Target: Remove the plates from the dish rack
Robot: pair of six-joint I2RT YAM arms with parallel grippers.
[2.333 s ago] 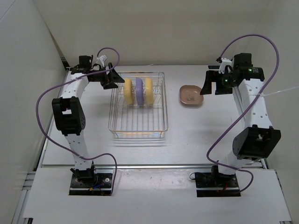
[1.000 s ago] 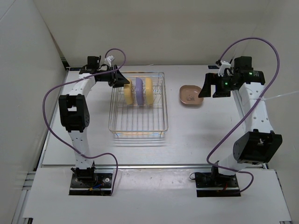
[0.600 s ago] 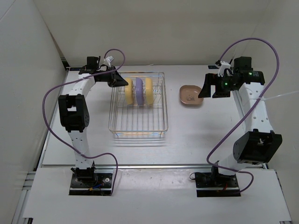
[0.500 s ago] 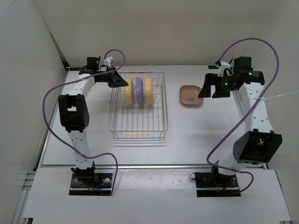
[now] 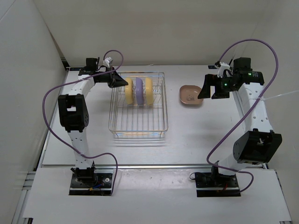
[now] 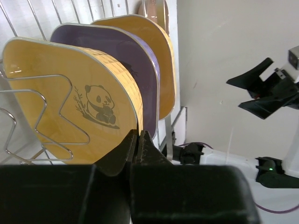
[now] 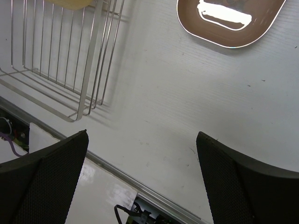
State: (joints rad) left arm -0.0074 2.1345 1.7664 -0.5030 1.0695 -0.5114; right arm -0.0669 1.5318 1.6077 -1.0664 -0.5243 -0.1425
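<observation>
Overhead: white table (image 5: 196, 130), white walls (image 5: 187, 28); left claw (image 6: 138, 136) pinching yellow panda plate (image 6: 60, 88), right claw (image 7: 142, 135) wide.

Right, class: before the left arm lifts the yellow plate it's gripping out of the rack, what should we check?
1. Left gripper shut on the panda yellow plate rim: ok.
2. Purple plate clear of that grip: cannot tell.
3. Dish rack flat on the table: ok.
4. Right gripper open, away from the rack: ok.
5. Tan-pink plate outside the lift path: ok.
</observation>
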